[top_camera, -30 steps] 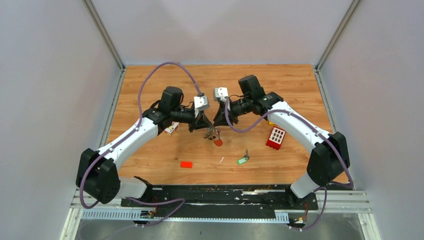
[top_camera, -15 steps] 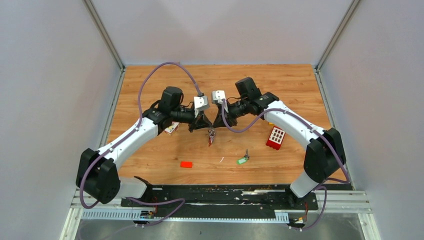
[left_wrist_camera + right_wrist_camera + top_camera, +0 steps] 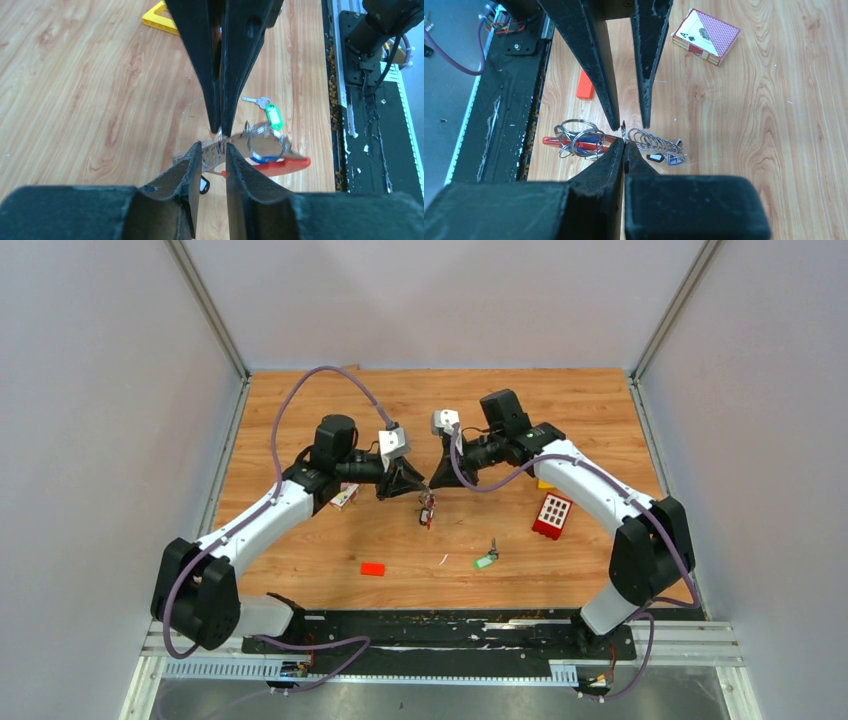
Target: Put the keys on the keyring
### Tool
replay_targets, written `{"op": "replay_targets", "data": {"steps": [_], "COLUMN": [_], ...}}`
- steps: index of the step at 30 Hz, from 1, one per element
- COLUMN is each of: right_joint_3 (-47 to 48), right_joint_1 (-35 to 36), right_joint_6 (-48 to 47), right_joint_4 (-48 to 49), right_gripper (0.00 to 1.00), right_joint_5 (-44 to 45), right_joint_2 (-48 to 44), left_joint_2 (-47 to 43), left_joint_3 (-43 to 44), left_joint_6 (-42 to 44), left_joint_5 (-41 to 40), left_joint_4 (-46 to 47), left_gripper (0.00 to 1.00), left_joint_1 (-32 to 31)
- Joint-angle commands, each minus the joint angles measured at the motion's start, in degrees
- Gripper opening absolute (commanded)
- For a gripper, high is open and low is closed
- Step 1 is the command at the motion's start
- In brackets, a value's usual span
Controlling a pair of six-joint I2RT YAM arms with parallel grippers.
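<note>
The keyring, a bunch of metal rings with a red strap and a chain-like strip of rings, hangs between my two grippers over the table's middle. My right gripper is shut on a thin ring of it. My left gripper faces it tip to tip, jaws a little apart, with that ring in the gap. Small black-tagged and blue-tagged keys hang on the strip. A green-tagged key lies loose on the table, also in the left wrist view.
A red studded brick stands under the right arm. A small red block lies near the front. A card pack lies under the left arm. A yellow piece lies at the back right.
The right gripper moved left, then back right. The left gripper shifted slightly and tilted. The bunch swung, its red strap turning edge-on.
</note>
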Motion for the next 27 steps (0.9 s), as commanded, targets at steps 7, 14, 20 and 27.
{"op": "replay_targets", "data": {"steps": [7, 14, 20, 27], "right_joint_3": [-0.3, -0.6, -1.0, -1.4], "right_joint_1": [-2.0, -2.1, -2.4, -2.7], "right_joint_6": [6.7, 6.7, 6.5, 6.3], "right_joint_4": [7.4, 7.8, 8.0, 8.4], "right_gripper": [0.00, 0.00, 0.00, 0.00], "right_joint_5": [-9.3, -8.9, -8.5, -8.1], "right_joint_2": [-4.8, -4.7, -4.8, -4.5], "left_joint_2": [-1.8, -1.8, -2.6, -3.1], "left_joint_3": [-6.4, -8.0, -7.8, -7.2], "left_joint_6": [-11.6, -16.2, -14.3, -14.2], "left_joint_5": [4.3, 5.5, 6.7, 8.5], "left_joint_4": [23.1, 29.3, 26.8, 26.2], "left_gripper": [0.37, 0.36, 0.33, 0.30], "left_joint_1": [1.3, 1.3, 1.3, 1.4]}}
